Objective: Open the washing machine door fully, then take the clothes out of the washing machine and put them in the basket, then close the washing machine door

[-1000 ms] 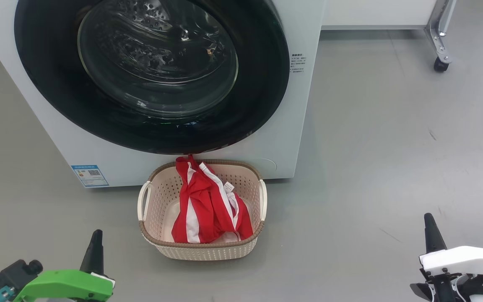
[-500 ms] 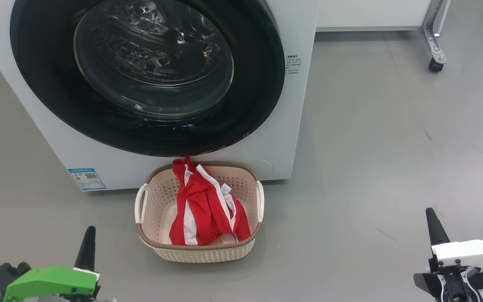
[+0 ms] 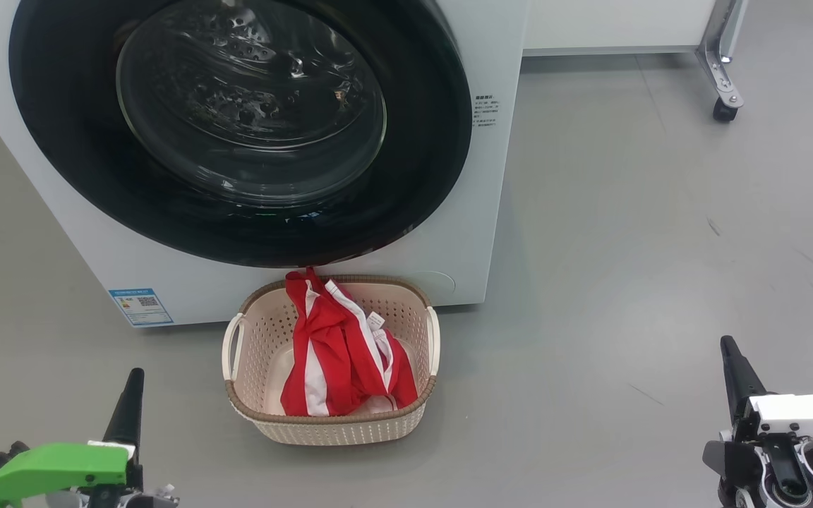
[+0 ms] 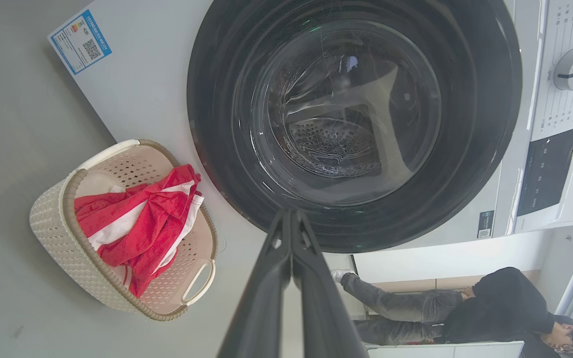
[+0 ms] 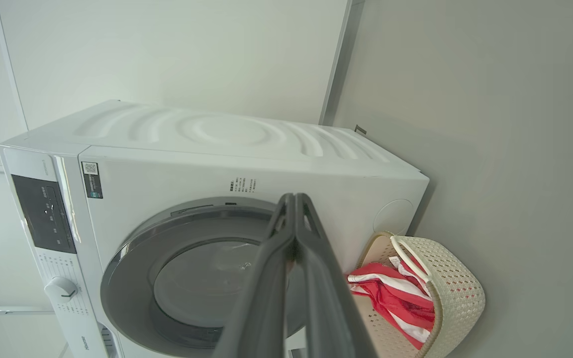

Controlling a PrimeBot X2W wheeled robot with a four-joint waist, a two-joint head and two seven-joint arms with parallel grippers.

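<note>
The white washing machine [image 3: 449,233] fills the upper left of the head view, and its round black door [image 3: 75,141] with the glass bowl window lies shut against the front. On the floor just before it stands the cream basket [image 3: 251,409] holding the red, white-striped clothes [image 3: 336,346]. My left gripper [image 3: 131,395] is shut with nothing in it at the lower left, well short of the basket. My right gripper [image 3: 731,356] is shut with nothing in it at the lower right. The wrist views show the door [image 4: 217,74] [image 5: 127,258], the basket [image 4: 52,219] [image 5: 460,293], the clothes [image 4: 152,219] [image 5: 386,293] and each shut gripper [image 4: 291,215] [image 5: 294,199].
Grey floor [image 3: 660,247] spreads out to the right of the machine. A metal leg on a caster [image 3: 723,106] stands at the back right. A person in dark clothes [image 4: 465,308] stands beyond the machine in the left wrist view. A blue label sticker [image 3: 140,305] marks the machine's lower front.
The head view has shifted, so machine and basket sit a little further left and down. Both grippers have moved higher in the picture. Door and clothes stay as they were.
</note>
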